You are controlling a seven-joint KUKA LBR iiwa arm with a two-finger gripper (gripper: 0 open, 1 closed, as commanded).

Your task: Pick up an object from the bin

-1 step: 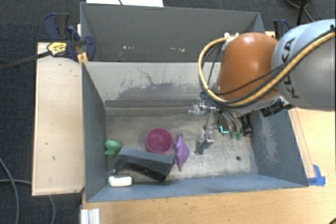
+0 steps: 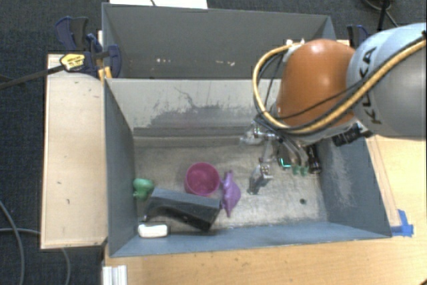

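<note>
Purple crinkled plastic scrap lies just beside the gripper; open or closed, I cannot tell. Descending here may miss it, or shove it against the magenta round cup beyond.

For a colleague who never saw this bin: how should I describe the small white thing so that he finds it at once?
Look at the grey metal bin, then at the lower left corner of its floor. There, just in front of the long dark block, lies the white thing: small, rounded, the only white item.
</note>
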